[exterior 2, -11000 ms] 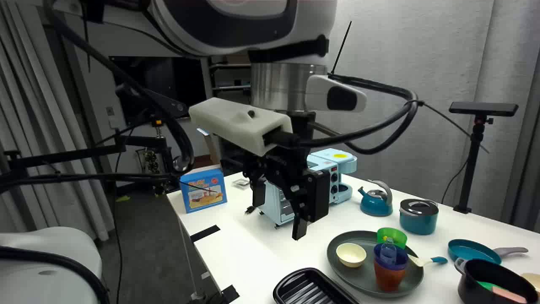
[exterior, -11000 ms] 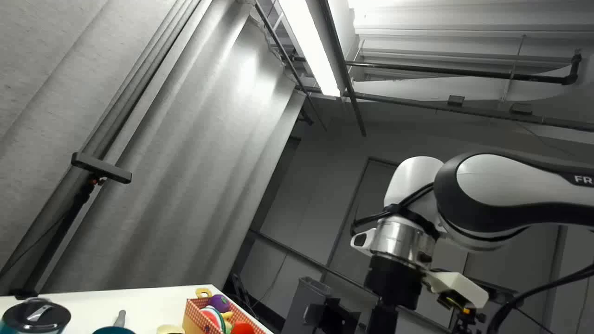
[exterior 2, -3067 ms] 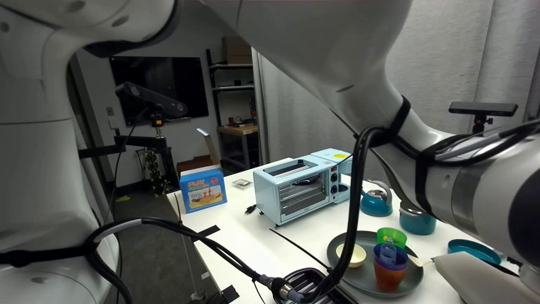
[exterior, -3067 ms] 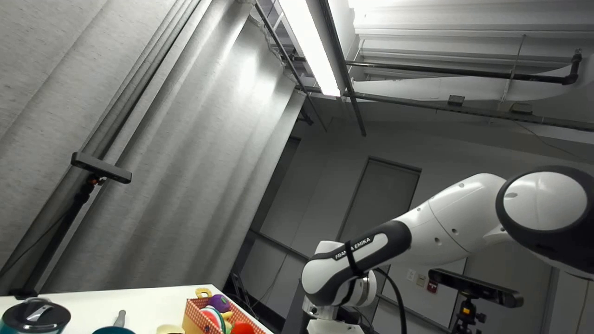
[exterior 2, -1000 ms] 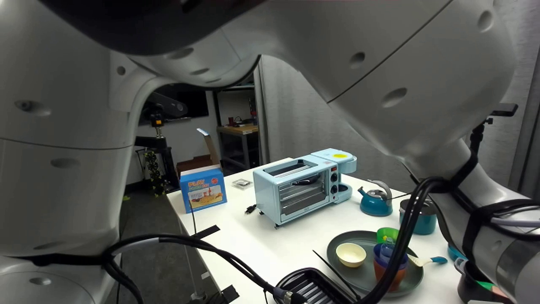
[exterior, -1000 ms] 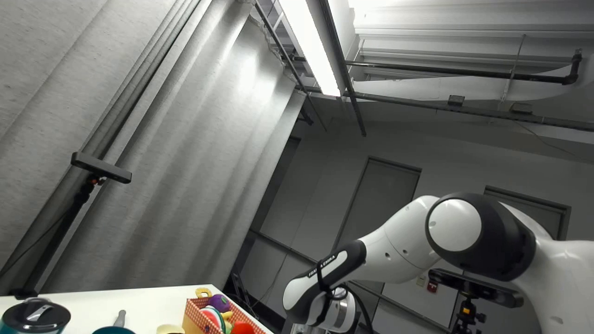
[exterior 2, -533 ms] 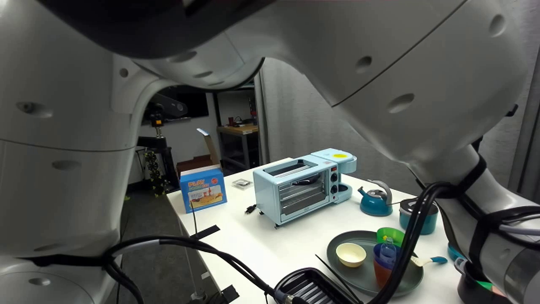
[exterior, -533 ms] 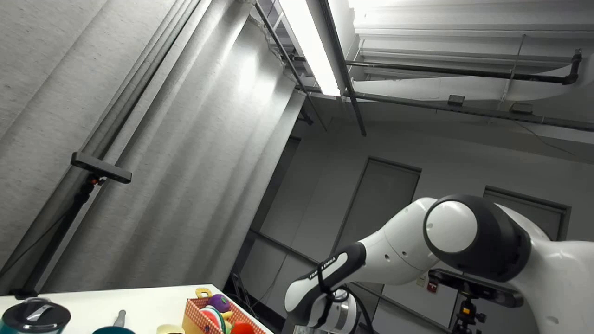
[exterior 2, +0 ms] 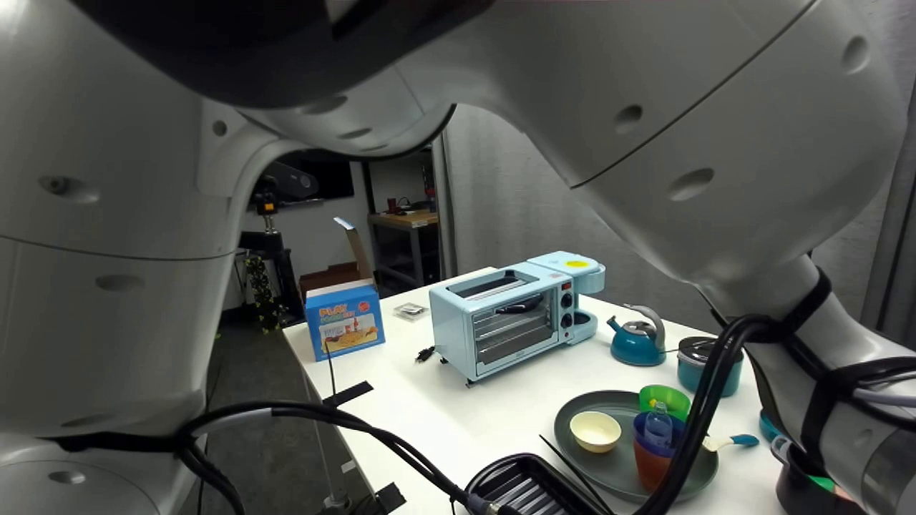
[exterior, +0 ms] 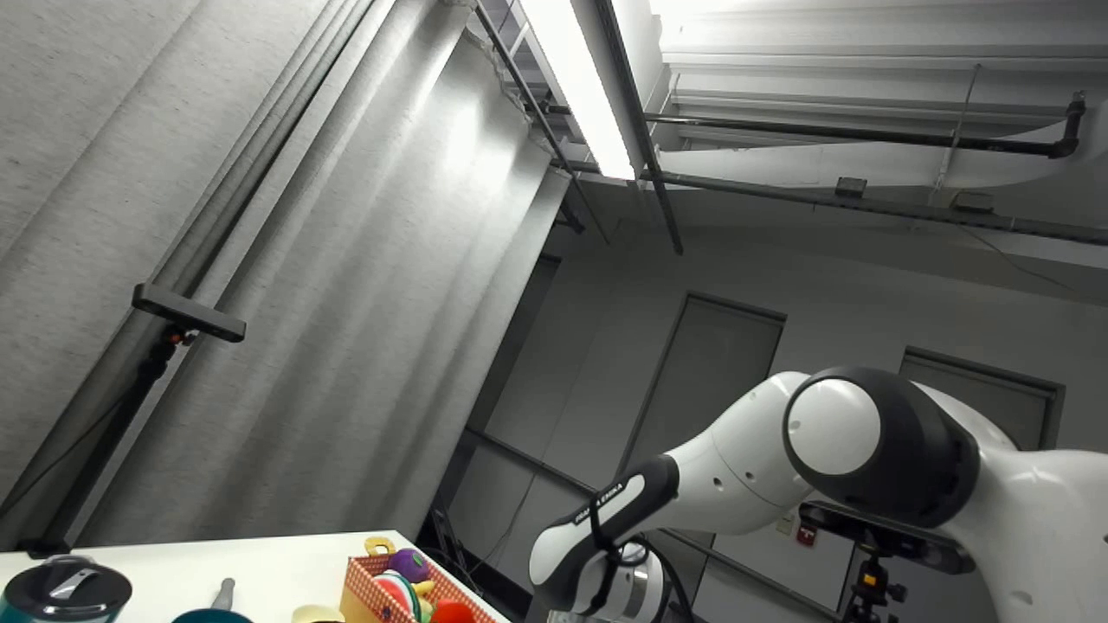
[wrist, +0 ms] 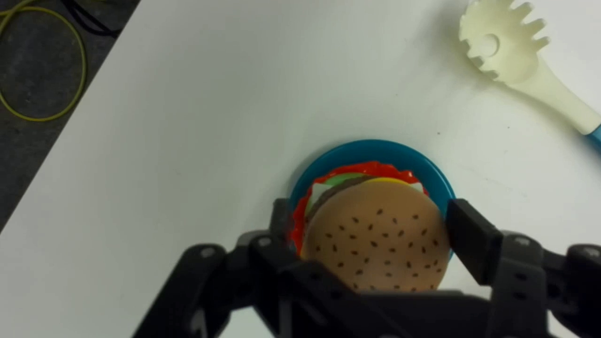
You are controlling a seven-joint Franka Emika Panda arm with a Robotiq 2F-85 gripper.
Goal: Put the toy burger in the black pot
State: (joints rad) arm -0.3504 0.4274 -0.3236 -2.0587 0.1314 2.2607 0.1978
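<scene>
Table [wrist: 188,141]: is filling most of the wrist view, its edge running along a dark floor [wrist: 28,155].
Toy burger [wrist: 375,239]: is sitting over the table, seeded bun uppermost, red and green layers showing beneath; whether it is resting in the blue dish [wrist: 371,150] or hanging just above it, I cannot tell.
Gripper [wrist: 368,220]: is pointing down at the table, jaws wide apart, one finger [wrist: 472,239] on each side of the burger; the bun's edge is meeting a finger in the wrist view, but whether the pair is pressing on it, I cannot tell.
Black pot [exterior 2: 796,490]: is standing on the table, in its right-hand part as seen in an exterior view; the arm [exterior 2: 723,157] is hiding one side, and green and pinkish pieces are showing inside.
Pasta server [wrist: 516,58]: is lying on the table, well away from its visible edge.
Grey plate [exterior 2: 601,468]: is lying on the table, carrying a cream bowl [exterior 2: 595,433], a green cup [exterior 2: 665,397] and an orange cup [exterior 2: 650,468].
Toaster oven [exterior 2: 451,336]: is standing on the table's far part.
Blue box [exterior 2: 343,322]: is standing by the table's left edge.
Checked basket [exterior: 357,597]: is standing by a corner of the table in an exterior view, holding toy food [exterior: 409,565].
</scene>
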